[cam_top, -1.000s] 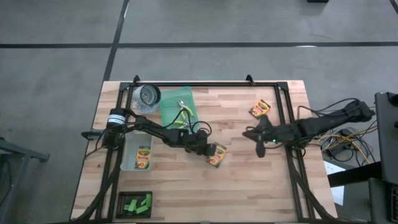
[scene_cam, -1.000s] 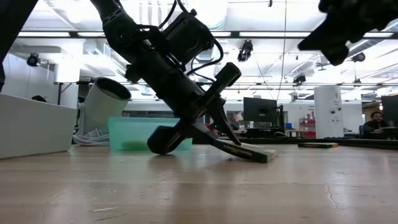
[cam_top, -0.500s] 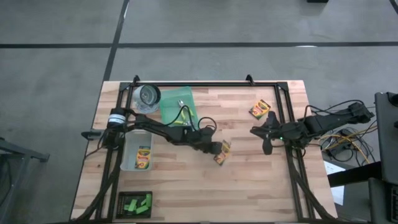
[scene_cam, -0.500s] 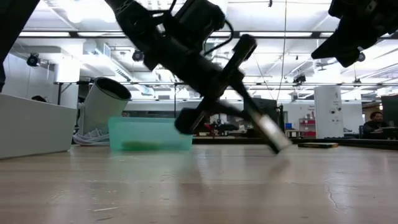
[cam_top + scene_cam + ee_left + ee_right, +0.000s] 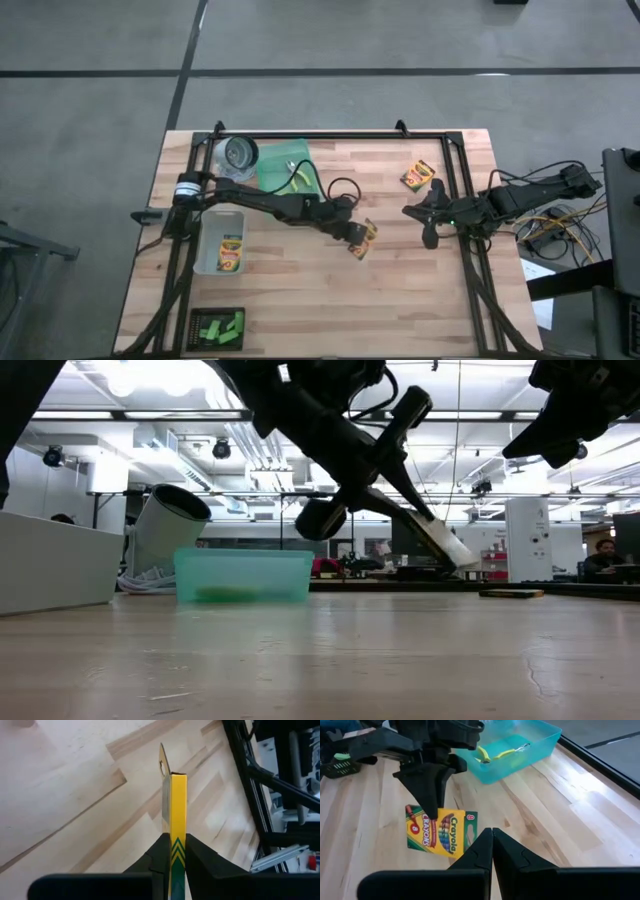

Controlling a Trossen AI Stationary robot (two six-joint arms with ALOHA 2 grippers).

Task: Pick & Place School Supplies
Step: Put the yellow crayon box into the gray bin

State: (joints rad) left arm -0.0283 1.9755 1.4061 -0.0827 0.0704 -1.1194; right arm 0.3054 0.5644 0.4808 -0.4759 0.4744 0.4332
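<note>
High view: I see the wooden butcher-block worktop [image 5: 300, 290] from straight above. My left arm reaches from the left edge across to mid-worktop; its left gripper [image 5: 352, 236] has its fingers clenched on a small yellow-orange crayon box [image 5: 362, 239], near the centre, a little right of it. A 2nd crayon box [image 5: 419, 175] lies flat near the far right corner. A 3rd crayon box [image 5: 231, 254] sits inside a clear plastic bin [image 5: 208, 262] on the left side. A teal flat tray [image 5: 282, 160] at the far side holds pliers w/ yellow-green handles [image 5: 297, 179]. Just left of the tray is a tilted whitish-grey cylindrical container [image 5: 240, 153]. Bright green blocks [image 5: 220, 327] lie in a small black crate at the near left edge. The right gripper [image 5: 429, 214] waits over the right side, fingers pressed together, holding nothing.

Low view: the held box [image 5: 438, 544] hangs tilted, clear of the worktop surface [image 5: 320, 660], w/ the left arm coming down from above. The teal tray [image 5: 243, 576] stands behind it, at left. The right arm shows at the upper right corner.

Left wrist view: I look along the box's thin yellow edge [image 5: 178, 820], pinched between the two dark fingers [image 5: 161, 855]; wood planks beyond.

Right wrist view: my own fingers [image 5: 482, 851] meet, shut and empty. Ahead, the other arm's gripper [image 5: 432, 800] grips the top of the box [image 5: 439, 831], its printed face toward me. The teal tray [image 5: 540, 737] w/ the pliers [image 5: 500, 754] is behind.
</note>
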